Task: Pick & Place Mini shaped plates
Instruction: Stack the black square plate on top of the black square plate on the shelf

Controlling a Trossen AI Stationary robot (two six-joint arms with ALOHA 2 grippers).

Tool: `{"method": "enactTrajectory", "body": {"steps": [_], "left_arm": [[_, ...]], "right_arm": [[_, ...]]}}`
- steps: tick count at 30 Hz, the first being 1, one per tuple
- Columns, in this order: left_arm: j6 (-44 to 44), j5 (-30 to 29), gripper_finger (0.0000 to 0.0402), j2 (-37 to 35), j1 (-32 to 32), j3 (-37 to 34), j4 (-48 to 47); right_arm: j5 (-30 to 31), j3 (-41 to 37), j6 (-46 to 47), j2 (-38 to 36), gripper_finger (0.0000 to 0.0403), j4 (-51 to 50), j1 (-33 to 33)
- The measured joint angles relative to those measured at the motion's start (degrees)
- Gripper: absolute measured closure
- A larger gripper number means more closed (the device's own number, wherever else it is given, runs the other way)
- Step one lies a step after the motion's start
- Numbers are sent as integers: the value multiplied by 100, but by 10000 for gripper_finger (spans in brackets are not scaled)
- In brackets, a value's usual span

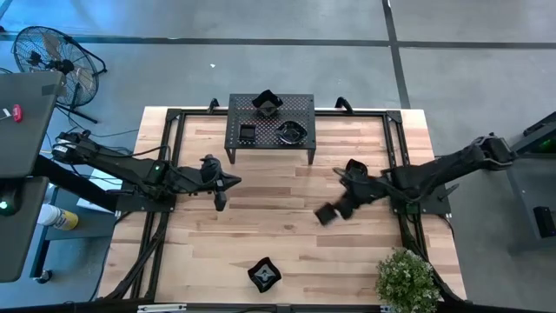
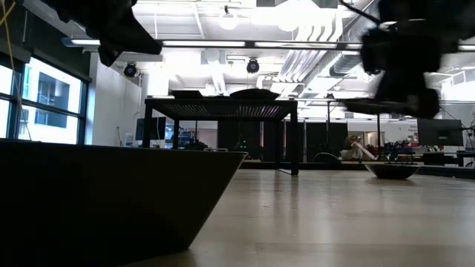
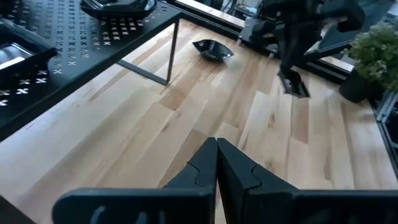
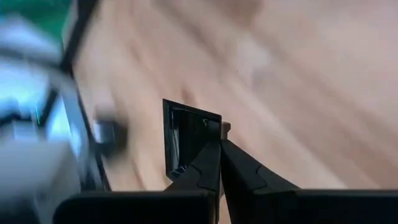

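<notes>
R pincer (image 1: pixel 334 211) is seen above the tabletop (image 1: pixel 261 222) centre-right, closed on the rim of a square mini plate (image 1: pixel 325 214), which is held clear of the wood. L pincer (image 1: pixel 221 199) hangs left of centre w/ fingers pressed together, nothing held. Three plates sit on the perforated rack (image 1: pixel 300 111) at the far edge. A rounded plate (image 1: pixel 354 166) lies beside the rack's right leg; another plate (image 1: pixel 263 276) lies near the front edge. A potted plant (image 1: pixel 407 280) is at the front-right corner.
</notes>
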Motion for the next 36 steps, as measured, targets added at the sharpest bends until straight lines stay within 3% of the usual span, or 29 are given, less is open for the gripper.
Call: {"method": "enactTrajectory", "body": {"steps": [7,13,20,28,32,36], "left_arm": [[-2,-266,401,0,0,0,-43],[-62,-417,401,0,0,0,-157],[-332,-446,401,0,0,0,-320],[-893,-436,401,0,0,0,-910],[-1248,-441,401,0,0,0,-1030],[-1584,-446,401,0,0,0,-1143]], "right_arm": [[843,1077,778,2133,401,1240,-419],[997,2339,1095,3873,401,1378,-510],[1113,3633,1446,5222,401,1521,-613],[1268,4193,1831,5845,394,1514,-622],[1134,4206,1663,5805,365,1412,-721],[707,4205,892,5558,326,1016,-943]]}}
